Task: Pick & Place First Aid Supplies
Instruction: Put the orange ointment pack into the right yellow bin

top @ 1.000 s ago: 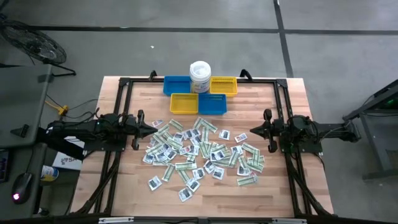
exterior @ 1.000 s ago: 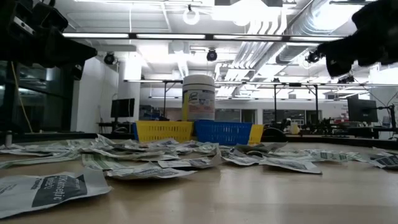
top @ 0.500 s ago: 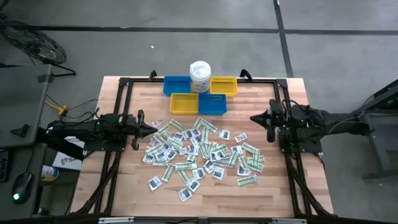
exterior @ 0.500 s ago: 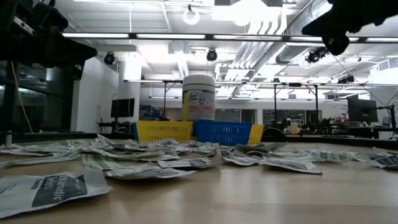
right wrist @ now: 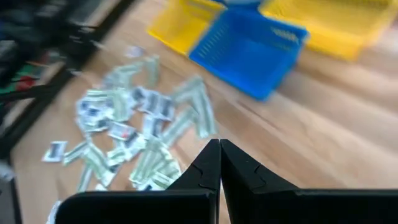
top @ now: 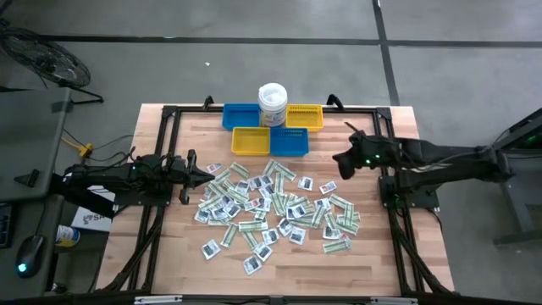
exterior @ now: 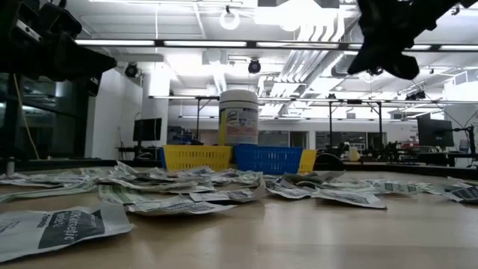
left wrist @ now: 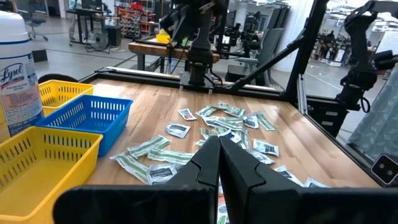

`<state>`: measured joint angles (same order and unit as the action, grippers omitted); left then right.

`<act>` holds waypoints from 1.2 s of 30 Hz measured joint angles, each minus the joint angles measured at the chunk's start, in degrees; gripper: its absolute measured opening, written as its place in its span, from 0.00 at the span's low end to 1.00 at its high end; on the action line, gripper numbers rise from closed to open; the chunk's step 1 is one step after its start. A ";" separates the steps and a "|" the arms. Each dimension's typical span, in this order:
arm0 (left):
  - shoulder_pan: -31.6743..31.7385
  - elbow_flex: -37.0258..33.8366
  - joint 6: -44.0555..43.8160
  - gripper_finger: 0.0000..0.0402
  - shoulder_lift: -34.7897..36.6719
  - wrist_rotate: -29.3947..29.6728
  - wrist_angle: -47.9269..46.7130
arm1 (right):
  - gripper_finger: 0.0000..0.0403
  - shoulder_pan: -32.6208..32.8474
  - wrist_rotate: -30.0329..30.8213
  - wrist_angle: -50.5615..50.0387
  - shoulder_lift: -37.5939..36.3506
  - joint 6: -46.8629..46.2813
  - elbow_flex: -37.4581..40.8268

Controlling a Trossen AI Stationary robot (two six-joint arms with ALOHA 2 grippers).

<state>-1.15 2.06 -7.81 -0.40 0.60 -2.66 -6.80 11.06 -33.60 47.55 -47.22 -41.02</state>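
The first aid supplies (top: 273, 206) lie as a loose heap of small white square packets and pale green-and-white strips, flat on the middle of the wooden table (top: 381, 263); they also show in the left wrist view (left wrist: 217, 124) and the right wrist view (right wrist: 134, 134). My left gripper (top: 206, 177) is shut and level at the heap's left edge, above the table, holding nothing. My right gripper (top: 338, 163) is shut too and hangs in the air at the heap's right, slanting down toward the packets and bins. It shows high up in the low view (exterior: 390, 63).
At the far edge stand a white lidded tub (top: 272, 103), two blue bins (top: 240, 115) (top: 290, 142) and two yellow bins (top: 250, 141) (top: 306, 116). Black frame rails (top: 161, 152) run along the table's left and right sides. Bare wood lies near the front edge.
My right gripper has kept its height above the table and moved a little toward the far edge and the heap. It has tipped from level to slanting downward and rolled about its own line. Its fingers have stayed shut. The packets have not moved.
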 joint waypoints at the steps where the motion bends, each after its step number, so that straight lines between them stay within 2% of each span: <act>1: 0.00 0.00 0.01 0.02 0.00 0.00 0.00 | 0.00 -0.57 -0.58 -1.12 1.00 -1.20 -0.29; 11: 0.00 0.00 0.01 0.02 0.00 0.00 0.01 | 0.00 -3.91 -5.95 -5.91 8.79 -10.78 2.24; 16: 0.00 0.00 0.01 0.02 0.00 0.00 0.01 | 0.00 -2.67 -9.52 -7.04 12.72 -14.34 3.43; 24: 0.00 0.00 0.02 0.02 0.00 0.00 0.02 | 0.01 1.72 -13.12 -14.21 16.53 -23.61 3.43; 30: 0.01 0.00 0.01 0.02 0.00 0.01 0.01 | 0.15 6.06 -13.72 -15.72 18.44 -29.85 3.43; 36: 0.02 0.00 0.00 0.02 0.00 0.00 0.00 | 0.31 6.64 -9.93 -12.43 21.13 -29.91 3.43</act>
<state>-1.13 2.07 -7.81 -0.40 0.60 -2.66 -0.17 1.13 -46.03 68.69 -77.12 -37.58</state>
